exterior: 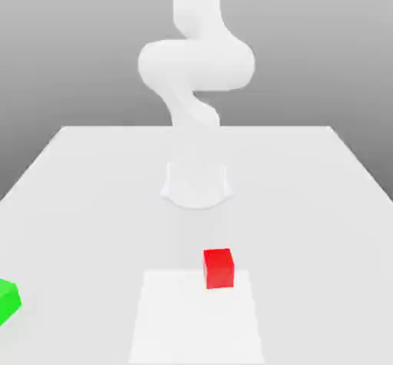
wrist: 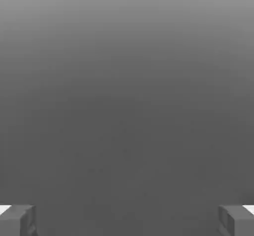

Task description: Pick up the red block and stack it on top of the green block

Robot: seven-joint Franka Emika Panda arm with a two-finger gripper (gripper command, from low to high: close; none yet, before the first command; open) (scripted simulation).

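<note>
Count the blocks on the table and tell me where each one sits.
2. The red block sits near the table's middle front; the green block lies at the exterior view's left edge, partly cut off. More could lie beyond the frame.

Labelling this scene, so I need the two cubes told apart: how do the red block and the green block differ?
The red block is bright red; the green block is bright green. The red block stands near the table's middle, whole in the exterior view; the green block sits at that view's left edge, partly cut off. Both are plain cubes resting on the table.

Red block (exterior: 219, 268) on table (exterior: 322, 202), near middle; green block (exterior: 8, 300) well apart, exterior view's left.
</note>
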